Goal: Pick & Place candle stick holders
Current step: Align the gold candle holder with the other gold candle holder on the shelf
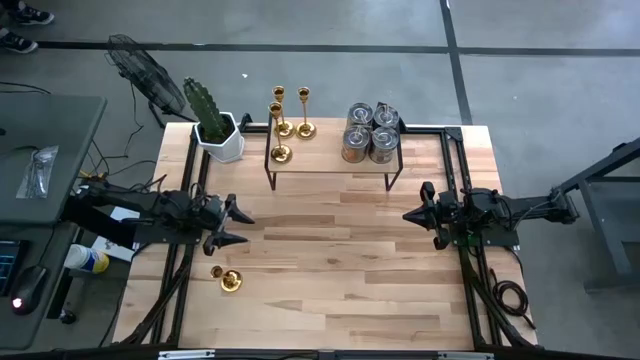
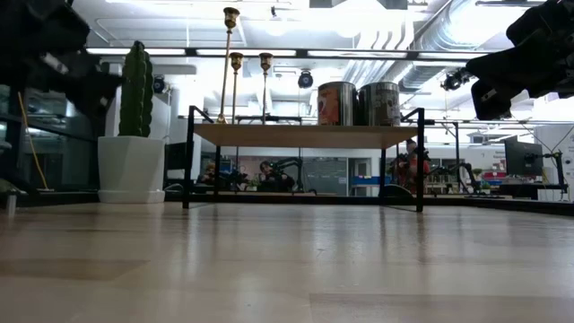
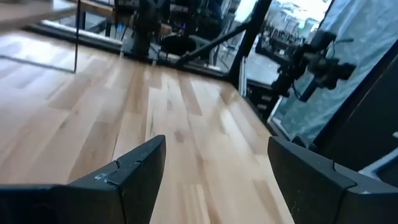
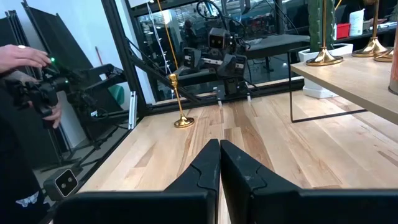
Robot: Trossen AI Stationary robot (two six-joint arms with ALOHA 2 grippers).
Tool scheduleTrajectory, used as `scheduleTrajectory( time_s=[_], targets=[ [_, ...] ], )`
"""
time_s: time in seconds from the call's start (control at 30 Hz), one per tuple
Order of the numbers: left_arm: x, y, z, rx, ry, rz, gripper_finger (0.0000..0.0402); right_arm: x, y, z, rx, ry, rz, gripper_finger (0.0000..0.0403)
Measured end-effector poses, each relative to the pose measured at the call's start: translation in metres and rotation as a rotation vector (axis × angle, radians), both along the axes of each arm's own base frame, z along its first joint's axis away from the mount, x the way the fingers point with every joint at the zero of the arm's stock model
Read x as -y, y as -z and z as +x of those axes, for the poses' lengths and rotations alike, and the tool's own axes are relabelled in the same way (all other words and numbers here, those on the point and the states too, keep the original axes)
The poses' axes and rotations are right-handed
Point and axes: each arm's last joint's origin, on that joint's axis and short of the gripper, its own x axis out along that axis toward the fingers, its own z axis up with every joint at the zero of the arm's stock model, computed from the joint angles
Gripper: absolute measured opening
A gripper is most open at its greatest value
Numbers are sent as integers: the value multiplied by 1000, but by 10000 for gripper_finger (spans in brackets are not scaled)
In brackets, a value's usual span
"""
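Three gold candle stick holders [image 1: 283, 125] stand on the left part of a small black-framed shelf [image 1: 330, 165] at the table's far side. Several silver cup-like holders [image 1: 368, 132] stand on its right part. One more gold holder [image 1: 230, 280] stands upright on its round base [image 4: 183, 122] on the table near the left edge. My left gripper [image 1: 248, 229] hovers open at the left, level, just beyond that holder, with nothing between its fingers [image 3: 140, 168]. My right gripper [image 1: 406, 215] hovers shut at the right, pointing toward the left [image 4: 219, 144].
A white hexagonal pot with a green cactus [image 1: 218, 130] stands at the far left beside the shelf. Black frame rails [image 1: 455, 180] run along the table's left and right sides. A person's hand [image 4: 25, 59] shows beyond the table's near edge. Bare wood [image 1: 330, 270] lies between the arms.
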Motion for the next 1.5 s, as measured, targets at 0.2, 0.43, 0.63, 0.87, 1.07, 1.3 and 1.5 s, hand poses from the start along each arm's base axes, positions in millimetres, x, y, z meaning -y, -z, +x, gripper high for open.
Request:
scheduleTrajectory(
  time_s=[0.2,0.43,0.63,0.87,1.07,1.3,1.5],
  targets=[
    [-2,-21,-4,39,-18,-10,277,0,0,0,0,0,0,4],
    [-6,-42,-17,-97,-56,29,277,0,0,0,0,0,0,4],
    [-10,-65,-34,-174,-44,49,277,0,0,0,0,0,0,4],
    [-4,-72,-41,-201,217,-27,277,0,0,0,0,0,0,4],
    [0,-70,-44,-252,345,-112,277,0,0,0,0,0,0,4],
    [1,-64,-47,-350,387,-148,277,0,0,0,0,0,0,4],
    [5,-60,-49,-405,385,-151,277,0,0,0,0,-1,0,4]
  ],
)
